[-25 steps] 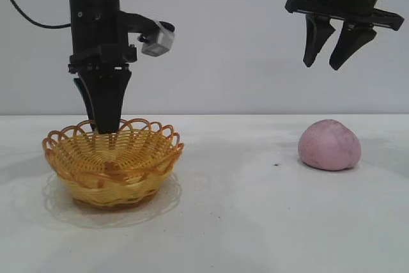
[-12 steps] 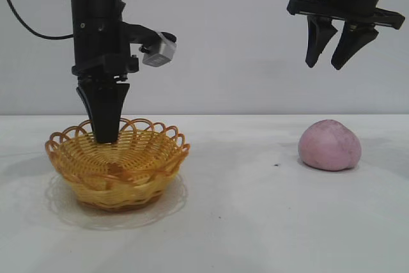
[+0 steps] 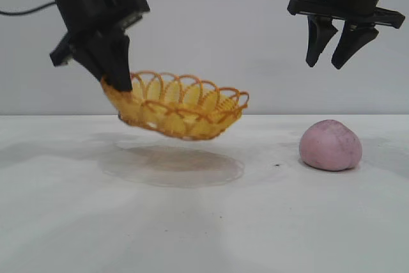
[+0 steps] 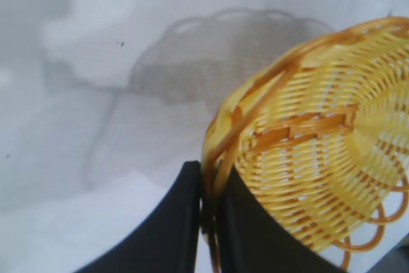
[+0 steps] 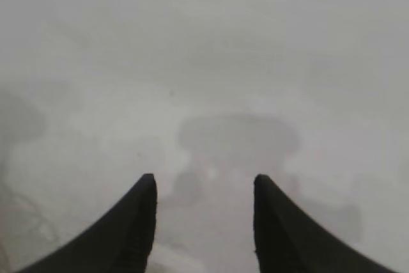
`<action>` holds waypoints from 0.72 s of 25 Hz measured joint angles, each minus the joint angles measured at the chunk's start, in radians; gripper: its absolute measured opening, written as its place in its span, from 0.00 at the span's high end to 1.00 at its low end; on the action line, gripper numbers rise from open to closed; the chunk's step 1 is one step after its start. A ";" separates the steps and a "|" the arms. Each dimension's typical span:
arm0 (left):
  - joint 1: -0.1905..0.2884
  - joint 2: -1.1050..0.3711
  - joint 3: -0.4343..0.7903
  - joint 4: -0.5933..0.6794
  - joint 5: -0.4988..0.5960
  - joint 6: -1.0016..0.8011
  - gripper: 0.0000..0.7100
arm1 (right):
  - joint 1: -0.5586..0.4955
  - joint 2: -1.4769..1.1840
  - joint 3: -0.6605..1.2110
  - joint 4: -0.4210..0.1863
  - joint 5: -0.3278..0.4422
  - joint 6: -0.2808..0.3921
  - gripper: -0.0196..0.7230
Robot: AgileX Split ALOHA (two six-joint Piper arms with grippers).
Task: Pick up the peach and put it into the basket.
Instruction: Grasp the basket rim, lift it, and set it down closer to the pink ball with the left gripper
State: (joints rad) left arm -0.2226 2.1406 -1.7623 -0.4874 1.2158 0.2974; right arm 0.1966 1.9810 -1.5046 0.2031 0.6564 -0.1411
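Observation:
The yellow wicker basket [image 3: 182, 114] with its orange looped rim hangs tilted above the table, left of centre. My left gripper [image 3: 120, 86] is shut on the basket's rim at its left end; the left wrist view shows the rim [image 4: 212, 183] pinched between the two black fingers. The pale pink peach [image 3: 330, 145] rests on the table at the right, apart from the basket. High above the peach, my right gripper [image 3: 327, 63] stands open with nothing between its fingers [image 5: 144, 212]. The peach is out of both wrist views.
The white table [image 3: 204, 222] runs across the whole exterior view, with a plain grey wall behind. The basket's shadow [image 3: 172, 164] lies on the table beneath it. A small dark speck [image 3: 276, 165] sits left of the peach.
My left gripper shut on the basket's rim, then lifted it off the table and swung it right, tilted. The right gripper and the peach stayed put.

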 joint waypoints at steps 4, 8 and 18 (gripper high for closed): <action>0.000 -0.052 0.077 -0.027 0.000 -0.099 1.00 | 0.000 0.000 0.000 0.000 0.000 0.000 0.57; 0.000 -0.119 0.206 -0.089 -0.076 -0.150 1.00 | 0.000 0.000 0.000 0.000 -0.002 0.000 0.57; -0.060 -0.208 0.538 -0.317 -0.457 -0.129 1.00 | 0.000 0.000 0.000 0.000 -0.003 0.000 0.57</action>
State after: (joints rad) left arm -0.2827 1.9327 -1.2245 -0.8039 0.7590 0.1687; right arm 0.1966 1.9810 -1.5046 0.2031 0.6539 -0.1411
